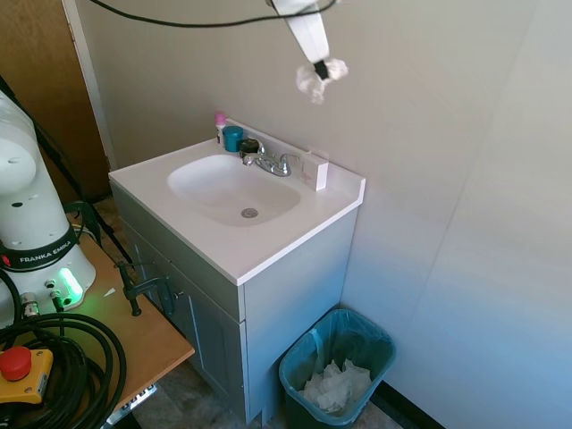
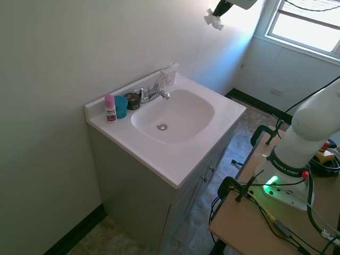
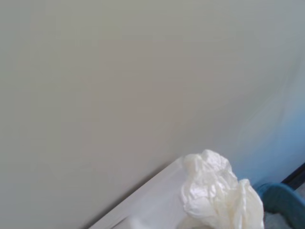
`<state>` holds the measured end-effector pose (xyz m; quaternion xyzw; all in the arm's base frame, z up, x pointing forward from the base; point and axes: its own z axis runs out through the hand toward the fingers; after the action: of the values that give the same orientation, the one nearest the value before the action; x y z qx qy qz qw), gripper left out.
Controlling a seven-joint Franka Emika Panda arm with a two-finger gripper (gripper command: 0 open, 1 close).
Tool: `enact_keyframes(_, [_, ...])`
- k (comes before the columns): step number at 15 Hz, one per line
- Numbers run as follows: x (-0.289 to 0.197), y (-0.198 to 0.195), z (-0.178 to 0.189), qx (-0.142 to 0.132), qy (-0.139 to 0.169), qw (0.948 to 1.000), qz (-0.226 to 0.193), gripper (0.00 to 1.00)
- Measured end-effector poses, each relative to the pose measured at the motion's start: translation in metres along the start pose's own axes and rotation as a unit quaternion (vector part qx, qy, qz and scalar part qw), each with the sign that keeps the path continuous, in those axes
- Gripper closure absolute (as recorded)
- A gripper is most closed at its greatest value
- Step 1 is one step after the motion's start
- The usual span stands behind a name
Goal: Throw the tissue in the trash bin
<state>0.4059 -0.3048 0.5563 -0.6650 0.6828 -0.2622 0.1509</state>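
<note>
- Right now, clenched on the tissue (image 1: 320,78): gripper (image 1: 320,70) high in the air, wad pinched between the black fingers, loose folds hanging just under them.
- Worth keeping that pinch firm through the carry; a light wad, by the look of it, apt to slip or snag on a finger at release.
- Below and toward the arm's base from the claw: the sink counter (image 1: 268,246), faucet (image 1: 268,162) and small bottles near the wall. Best not to let go here, or into the basin.
- Farthest from the claw, far below on the floor past the counter's end: the trash bin (image 1: 337,371), teal liner open, white crumpled paper (image 1: 336,386) already inside.
- Next, probably: travel out beyond the counter edge, centre over the bin mouth, lower toward the rim, then open wide.
- Bin rim just showing in the wrist view beside the wad, a useful cue for lining up.
</note>
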Motion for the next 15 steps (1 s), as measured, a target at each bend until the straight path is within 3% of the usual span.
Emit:
enact_keyframes(3, [0.067,0.036,0.072,-0.038,0.024,0.9941,0.098,1.00])
enact_keyframes(5, [0.077,0.053,0.131,-0.073,0.007,0.9877,0.138,1.00])
enact_keyframes(9, [0.101,0.072,0.234,-0.140,-0.021,0.9780,0.153,1.00])
enact_keyframes(13, [0.110,0.077,0.278,-0.184,-0.039,0.9724,0.138,1.00])
enact_keyframes(14, [0.107,0.074,0.282,-0.188,-0.041,0.9724,0.133,0.00])
enact_keyframes(15, [0.104,0.071,0.284,-0.189,-0.043,0.9725,0.129,0.00])
